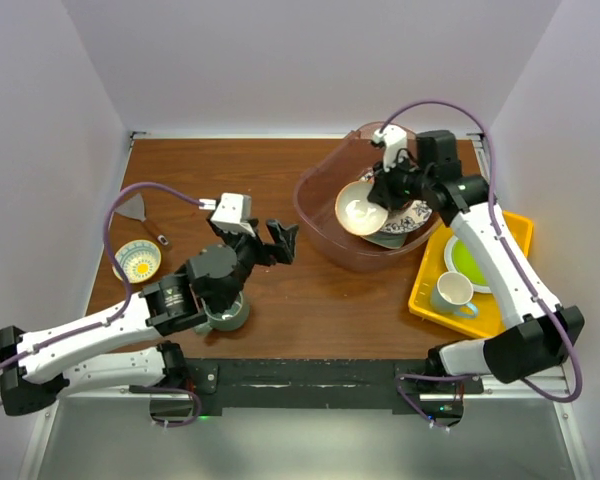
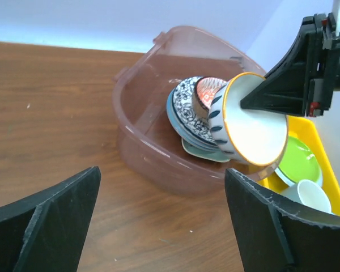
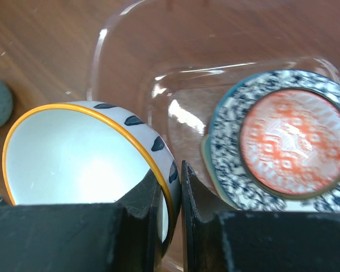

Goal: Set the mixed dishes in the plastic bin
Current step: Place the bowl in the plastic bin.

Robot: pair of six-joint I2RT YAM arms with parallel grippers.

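1. The right gripper (image 3: pixel 170 182) is pinching the rim of a white bowl (image 3: pixel 82 156). The bowl has an orange edge and dark blue marks on its outside. One finger is inside the bowl and the other is outside.
2. The white bowl is tipped on its side in that grip. It hangs over the plastic bin (image 1: pixel 320 225).
3. Down in the bin, just past the right gripper's fingers, a red bowl (image 3: pixel 294 141) sits on a blue-patterned plate (image 3: pixel 229 113). More plates are stacked under them.
4. The left gripper (image 1: pixel 271 243) is wide open and holds nothing. It points toward the bin, which is well apart in front of it.
5. A grey-teal mug (image 1: pixel 230 318) stands on the table under the left arm, behind the left gripper's fingers.
6. A yellow-teal bowl (image 1: pixel 138 260) sits on the table, off to the left gripper's left side. A flat scraper (image 1: pixel 140 212) with a brown handle lies just beside it.
7. Under the right arm is a yellow tray (image 1: pixel 517 232). A lime-green plate (image 1: pixel 468 258) and a white mug (image 1: pixel 450 292) sit on it.
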